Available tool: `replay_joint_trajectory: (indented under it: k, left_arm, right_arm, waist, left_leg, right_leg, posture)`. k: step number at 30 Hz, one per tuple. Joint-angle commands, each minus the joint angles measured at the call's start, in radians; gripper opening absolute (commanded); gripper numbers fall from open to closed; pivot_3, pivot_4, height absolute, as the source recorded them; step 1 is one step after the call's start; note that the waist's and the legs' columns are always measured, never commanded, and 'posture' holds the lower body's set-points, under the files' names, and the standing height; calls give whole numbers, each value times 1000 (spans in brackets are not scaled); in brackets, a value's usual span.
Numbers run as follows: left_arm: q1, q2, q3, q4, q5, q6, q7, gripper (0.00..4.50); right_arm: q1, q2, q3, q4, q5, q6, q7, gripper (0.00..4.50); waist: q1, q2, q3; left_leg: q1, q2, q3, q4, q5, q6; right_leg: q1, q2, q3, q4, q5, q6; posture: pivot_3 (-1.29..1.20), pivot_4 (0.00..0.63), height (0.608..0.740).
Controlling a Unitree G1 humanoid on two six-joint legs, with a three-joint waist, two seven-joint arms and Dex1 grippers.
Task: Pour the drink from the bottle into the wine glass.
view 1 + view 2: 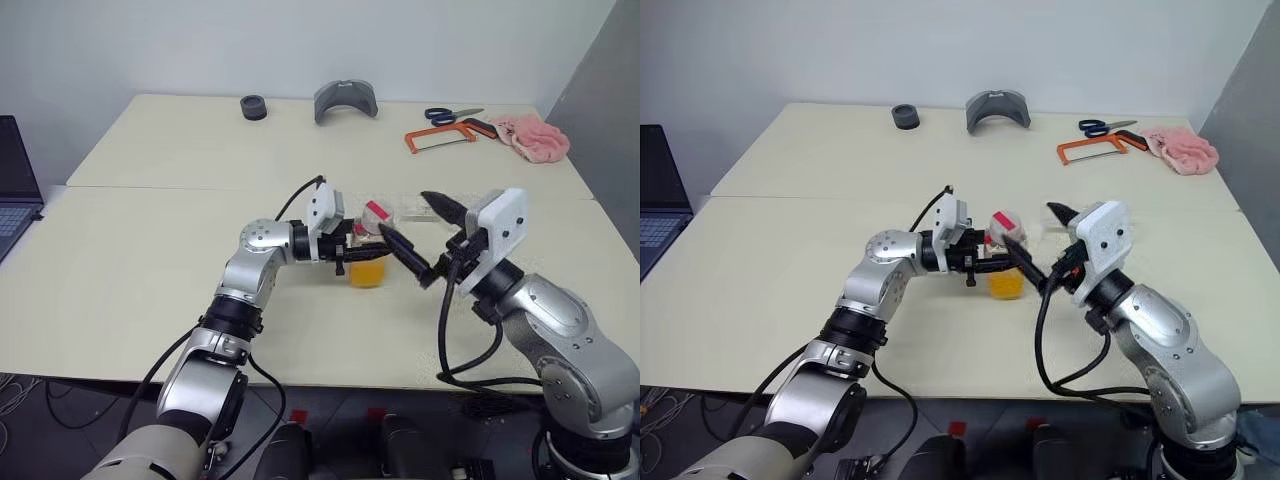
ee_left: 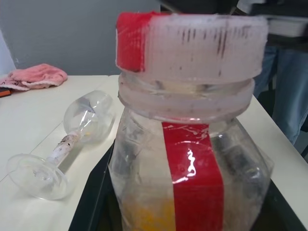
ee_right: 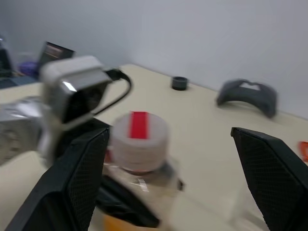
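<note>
Left eye view, reading across: the left gripper [image 1: 352, 254] is clamped tight on the bottle [image 1: 368, 250], cap on, drink [image 1: 367, 274] low inside. Beside it, the right gripper [image 1: 432, 240] hangs with jaws spread wide. Behind them, the wine glass [image 2: 67, 142] lies tipped over on the table [image 1: 150, 250].

One bottle [image 1: 368, 262] on the bench [image 1: 150, 260], one wine glass [image 2: 62, 144] lying down, one pair of scissors [image 1: 452, 115], one orange hacksaw [image 1: 440, 138], one pink cloth [image 1: 530, 135], one black ring [image 1: 254, 106], one grey curved piece [image 1: 345, 100], one laptop [image 1: 15, 190].
</note>
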Motion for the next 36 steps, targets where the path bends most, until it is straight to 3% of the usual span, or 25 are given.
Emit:
replay_joint_trajectory:
  k: [1, 7, 17, 36]
  left_arm:
    - [-26, -8, 28, -17, -34, -12, -10, 1688]
    - [-25, -11, 27, -24, -39, -2, -32, 1688]
    - [-8, -5, 26, -41, -37, 0, -32, 1686]
    - [-7, -4, 21, -39, -32, -5, -33, 1671]
  right_arm:
    - [-20, -15, 23, -43, 21, 7, 3, 4299]
    - [-87, 0, 89, 58, -82, -42, -47, 4299]
    - [-99, -15, 90, 112, -146, -69, -41, 4299]
    - [-70, -42, 30, 103, -140, -58, -37, 4299]
  waist:
    - [0, 0, 0]
    - [0, 0, 0]
    - [1, 0, 0]
    - [1, 0, 0]
  left_leg:
    - [0, 0, 0, 0, 0, 0]
    - [0, 0, 1, 0, 0, 0]
    - [0, 0, 0, 0, 0, 0]
    - [0, 0, 0, 0, 0, 0]
  right_leg:
    - [0, 0, 0, 0, 0, 0]
    - [0, 0, 0, 0, 0, 0]
    - [0, 0, 0, 0, 0, 0]
    - [0, 0, 0, 0, 0, 0]
  posture:
    - [0, 150, 740]
    - [0, 150, 740]
    - [0, 150, 740]
    - [0, 150, 740]
